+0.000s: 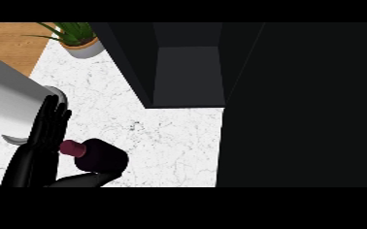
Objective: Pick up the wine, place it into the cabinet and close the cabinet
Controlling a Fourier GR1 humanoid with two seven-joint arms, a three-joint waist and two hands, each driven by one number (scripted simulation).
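**Wine bottle at the lower left, cabinet open**

The dark cabinet (188, 68) stands open at the top centre, its 1 visible compartment holding nothing that shows; its door (290, 106) fills the view's right side. The wine bottle (97, 156), dark with a maroon cap, sits at the lower left, with the left hand (44, 131) just beside it, fingers straight and thumb reaching under the bottle. A potted plant (77, 41) stands on the white marble counter (172, 140), wood flooring beyond the corner.
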